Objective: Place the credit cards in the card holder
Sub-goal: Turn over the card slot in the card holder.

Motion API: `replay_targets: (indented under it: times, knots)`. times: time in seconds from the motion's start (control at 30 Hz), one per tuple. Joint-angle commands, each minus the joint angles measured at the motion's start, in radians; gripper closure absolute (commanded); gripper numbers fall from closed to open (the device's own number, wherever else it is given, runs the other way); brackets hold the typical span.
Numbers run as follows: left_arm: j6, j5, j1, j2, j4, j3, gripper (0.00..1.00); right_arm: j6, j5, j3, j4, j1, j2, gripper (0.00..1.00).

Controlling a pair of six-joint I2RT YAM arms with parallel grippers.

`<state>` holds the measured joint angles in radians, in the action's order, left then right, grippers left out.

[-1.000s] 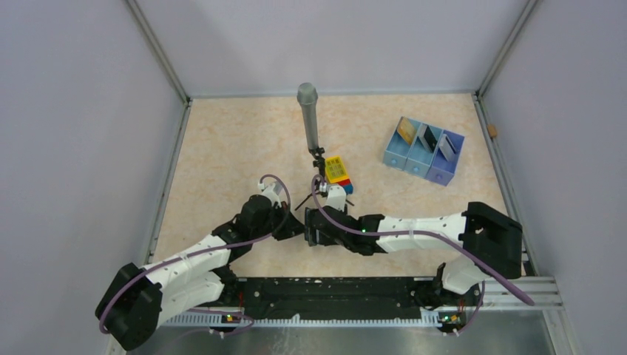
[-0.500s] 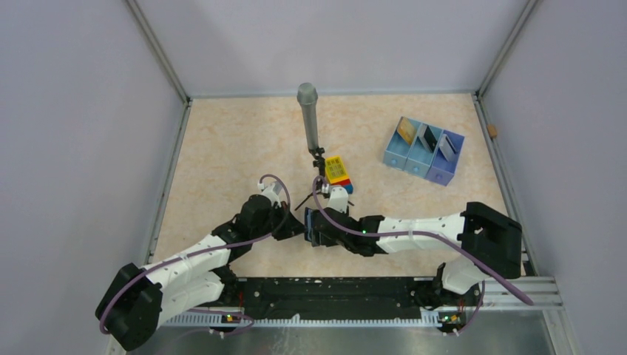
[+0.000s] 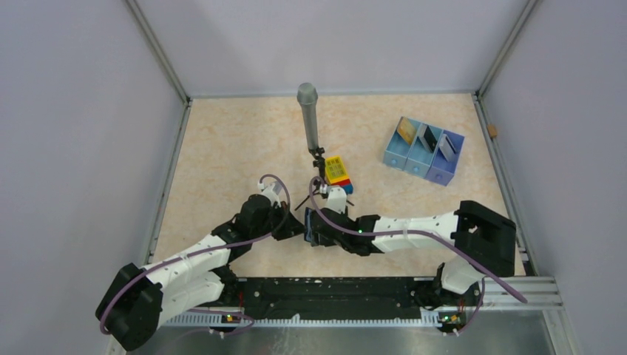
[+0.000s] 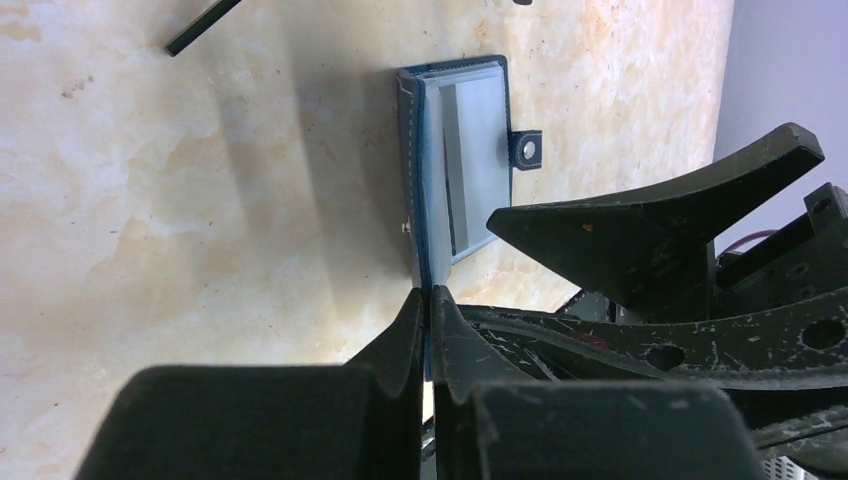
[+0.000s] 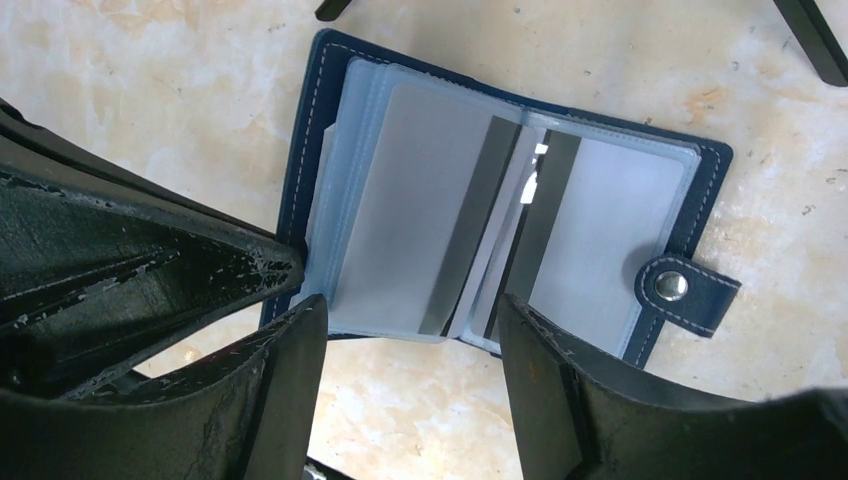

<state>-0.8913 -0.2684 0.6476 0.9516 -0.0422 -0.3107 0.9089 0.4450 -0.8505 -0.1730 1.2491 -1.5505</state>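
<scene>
The beige marbled table (image 3: 229, 148) lies open along its left edge and far side, walled in by grey panels (image 3: 74, 148). Near the front middle, the left gripper (image 4: 428, 298) is pinched closed on the left cover edge of the card holder (image 5: 500, 200), which is open with that cover held up off the table, its snap tab (image 5: 672, 287) pointing right. The right gripper (image 5: 412, 305) hovers over the holder's near edge with fingers spread wide and nothing between them. From above both grippers crowd together and hide most of the holder. Pale inserts with dark stripes show in its clear sleeves; whether they are cards cannot be told. Beyond stand an upright grey cylinder (image 3: 308, 122) and a yellow-topped toy brick block (image 3: 338, 171). Well apart to the right, three credit cards (image 3: 427, 137) stand in a pale blue three-compartment tray (image 3: 418, 168).
</scene>
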Motion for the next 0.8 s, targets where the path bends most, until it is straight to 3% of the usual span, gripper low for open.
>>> replay_targets:
  times: [0.0, 0.43, 0.77]
  knots:
    - [-0.005, -0.018, -0.006, -0.004, -0.042, -0.025, 1.00, -0.005, 0.024, -0.068, -0.019, 0.006, -0.039, 0.37]
    - [-0.008, -0.025, -0.008, -0.007, -0.047, -0.025, 1.00, -0.013, 0.037, -0.118, -0.025, 0.030, -0.071, 0.36]
    - [-0.016, -0.018, -0.010, -0.025, -0.036, -0.026, 1.00, 0.049, 0.133, -0.243, -0.190, 0.062, -0.165, 0.36]
